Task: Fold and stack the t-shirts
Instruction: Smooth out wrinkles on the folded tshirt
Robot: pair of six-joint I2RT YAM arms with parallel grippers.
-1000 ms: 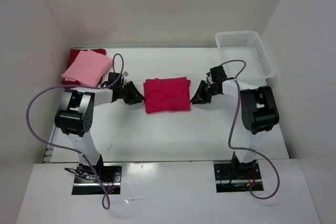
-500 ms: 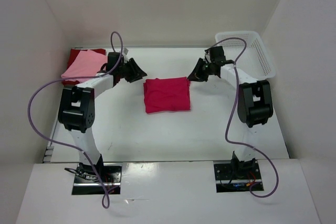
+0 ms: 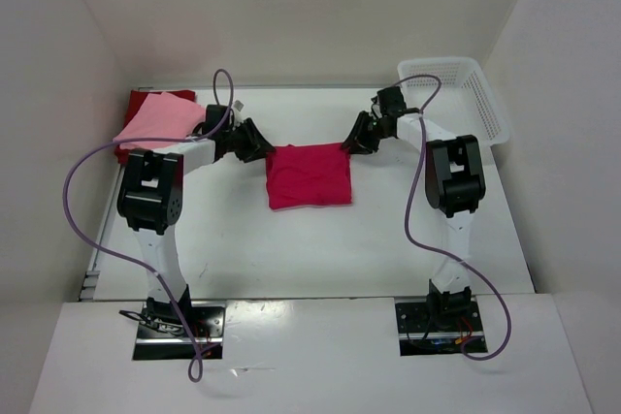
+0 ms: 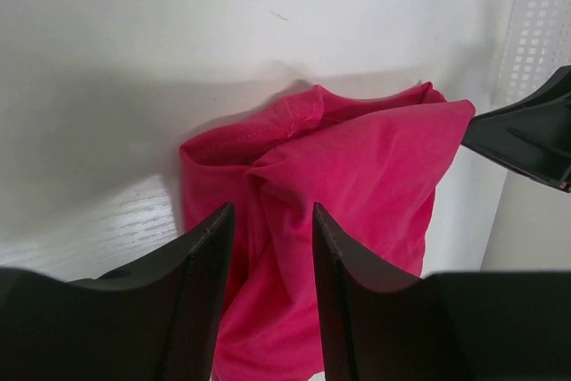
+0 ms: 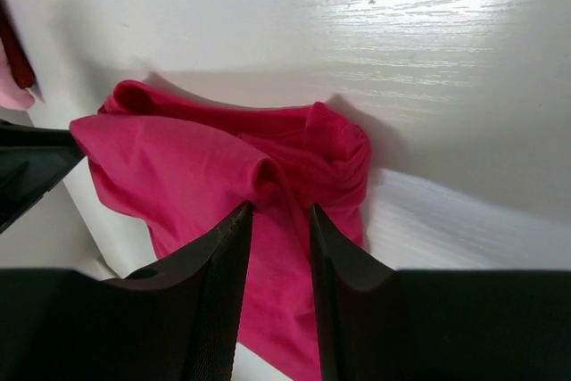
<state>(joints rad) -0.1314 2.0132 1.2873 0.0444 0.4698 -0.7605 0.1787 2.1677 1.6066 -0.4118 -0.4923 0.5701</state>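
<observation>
crimson shirt (image 3: 309, 175) lies folded in the middle of the table (image 3: 291, 249). left gripper (image 3: 261, 145) and right gripper (image 3: 350, 143) are each at a far corner, jaws part open at the cloth. recommended: lift both corners level and together, then carry to the pink shirt (image 3: 160, 123) at far left.

Matt soft cloth t-shirt (image 4: 375, 176), glossy table (image 4: 98, 220)

Robot lab test cell, from where I sit.
Plain white panels (image 3: 291, 16) box in a white surface (image 3: 291, 249); bolted arm bases (image 3: 179, 322) sit at the near edge, purple cable (image 3: 68, 189) trailing, lattice basket (image 3: 475, 94) beside the right claw (image 3: 351, 141).
</observation>
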